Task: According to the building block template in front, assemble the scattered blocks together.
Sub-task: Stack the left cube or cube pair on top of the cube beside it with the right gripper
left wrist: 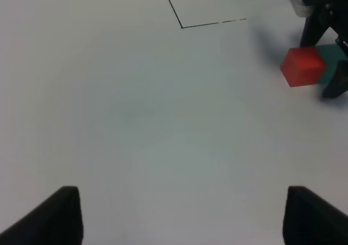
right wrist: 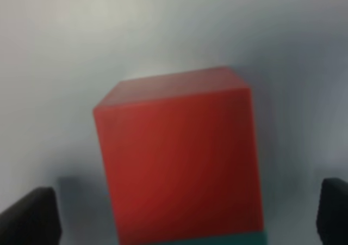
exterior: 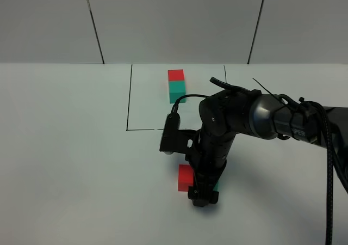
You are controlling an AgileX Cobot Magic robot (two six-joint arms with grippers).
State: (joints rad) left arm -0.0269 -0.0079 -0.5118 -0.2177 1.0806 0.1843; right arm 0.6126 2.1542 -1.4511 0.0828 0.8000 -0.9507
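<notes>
The building block template (exterior: 176,85), a red cube joined to a teal cube, stands inside the thin black square outline (exterior: 129,100) at the back. The scattered red cube (exterior: 185,178) sits on the table in front of the outline, touching the teal cube (exterior: 216,187), which my right arm mostly hides. Both show in the left wrist view: the red cube (left wrist: 302,66) and the teal cube (left wrist: 333,60). My right gripper (exterior: 204,191) is low over the red cube, open, one finger on each side. The right wrist view is filled by the red cube (right wrist: 179,158). My left gripper (left wrist: 182,218) is open and empty.
The white table (exterior: 65,158) extends left of the cubes. The right arm's black body (exterior: 239,120) and its cable (exterior: 329,169) cross the right half, reaching over the outline's front edge. A grey panelled wall (exterior: 174,22) stands behind.
</notes>
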